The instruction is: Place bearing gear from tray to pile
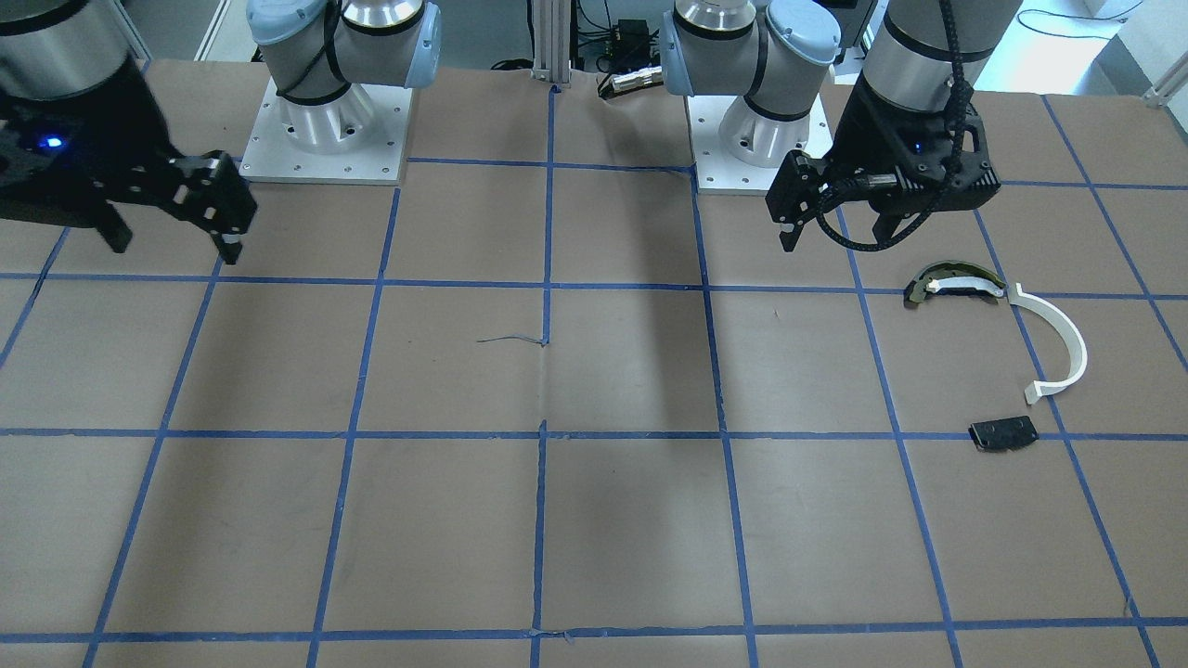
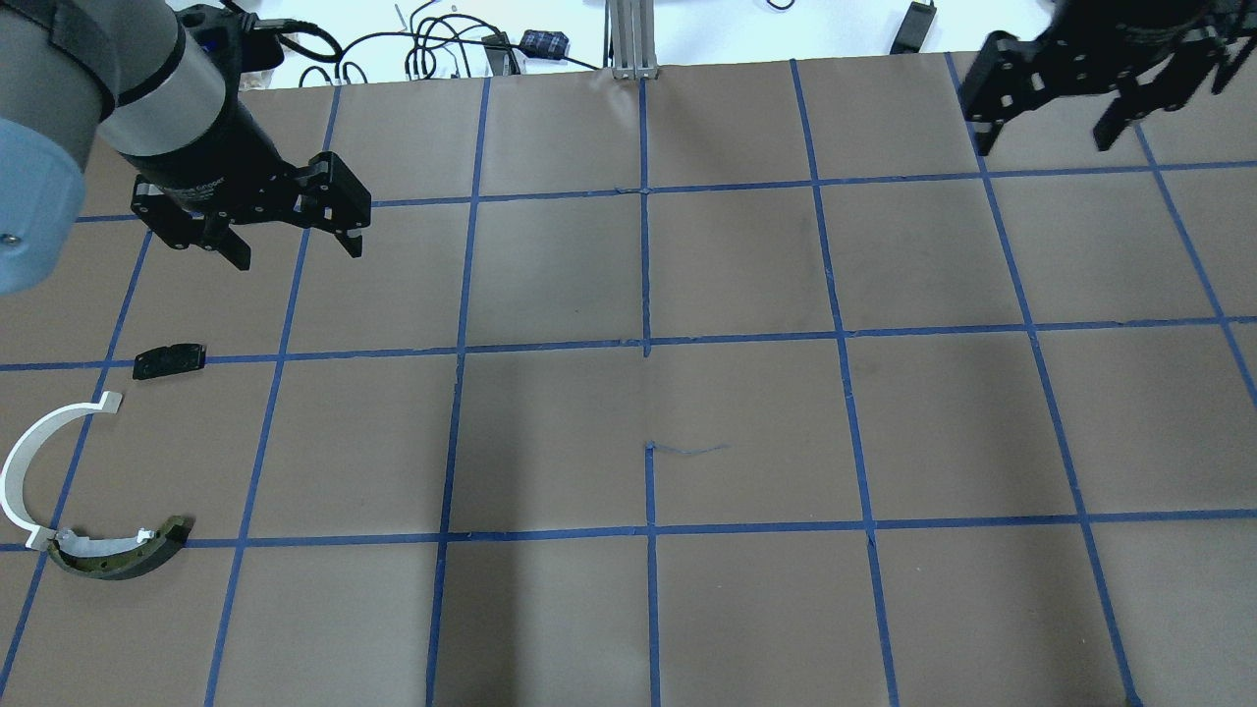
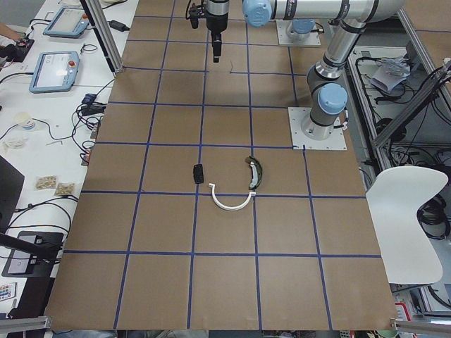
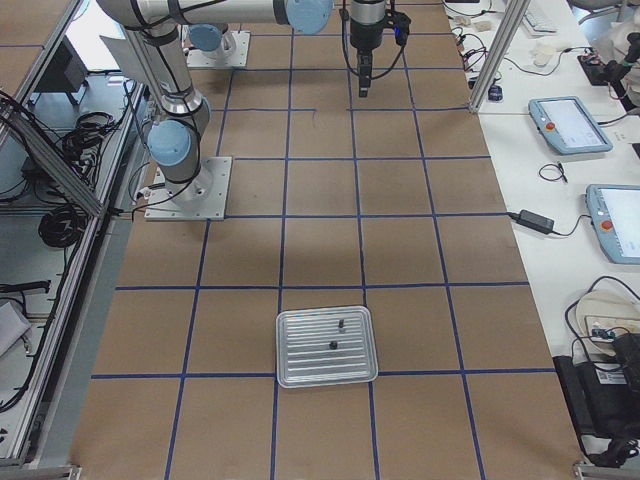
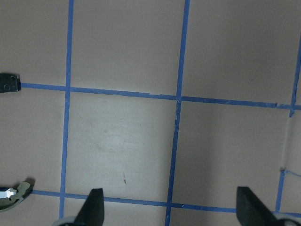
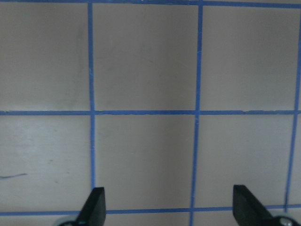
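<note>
The pile lies on the brown table on my left side: a thin white half-ring (image 2: pixel 22 462) (image 1: pixel 1067 336), a dark curved piece with a white strip (image 2: pixel 120 556) (image 1: pixel 956 283) and a flat black plate (image 2: pixel 169 360) (image 1: pixel 1002 433). My left gripper (image 2: pixel 298 253) (image 1: pixel 835 239) hangs open and empty above the table beside the pile. My right gripper (image 2: pixel 1041 145) (image 1: pixel 176 250) is open and empty at the far right. A metal tray (image 4: pixel 300 372) shows only in the exterior right view, holding two small dark parts (image 4: pixel 332 345); they are too small to identify.
The table is brown paper with a blue tape grid (image 2: pixel 646 339). Both arm bases (image 1: pixel 325 139) stand at the robot's edge. Cables and small devices (image 2: pixel 442 44) lie past the table's far edge. Side benches hold tablets (image 4: pixel 570 122).
</note>
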Tool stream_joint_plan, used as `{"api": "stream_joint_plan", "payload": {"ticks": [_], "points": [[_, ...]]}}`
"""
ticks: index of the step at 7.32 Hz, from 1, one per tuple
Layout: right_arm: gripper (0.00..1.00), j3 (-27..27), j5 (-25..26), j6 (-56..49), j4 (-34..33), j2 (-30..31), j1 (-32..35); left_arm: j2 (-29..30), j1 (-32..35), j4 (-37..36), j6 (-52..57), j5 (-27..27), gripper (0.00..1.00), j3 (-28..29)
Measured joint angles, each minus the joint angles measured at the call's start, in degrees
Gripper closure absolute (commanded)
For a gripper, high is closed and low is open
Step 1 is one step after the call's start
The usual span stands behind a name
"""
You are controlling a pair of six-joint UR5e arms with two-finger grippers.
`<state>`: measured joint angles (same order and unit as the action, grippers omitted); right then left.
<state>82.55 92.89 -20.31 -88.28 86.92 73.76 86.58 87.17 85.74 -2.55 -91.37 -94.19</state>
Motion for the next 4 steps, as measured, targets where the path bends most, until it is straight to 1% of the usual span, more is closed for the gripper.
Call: {"api": "stream_joint_plan", "payload": {"ticks": [2, 3, 4], "points": [[0.09, 0.27, 0.05, -22.93, -0.96, -2.53, -12.4, 0.05, -0.01, -0.25, 0.0, 0.12, 0.0, 0.04], [0.09, 0.32, -0.07, -32.85, -2.92, -5.13, -18.04, 0.07, 0.0, -0.29, 0.0, 0.13, 0.0, 0.08], [0.1, 0.36, -0.02, -44.48, -7.12, -8.93, -22.74, 0.08, 0.01, -0.33, 0.0, 0.16, 0.0, 0.15]]}}
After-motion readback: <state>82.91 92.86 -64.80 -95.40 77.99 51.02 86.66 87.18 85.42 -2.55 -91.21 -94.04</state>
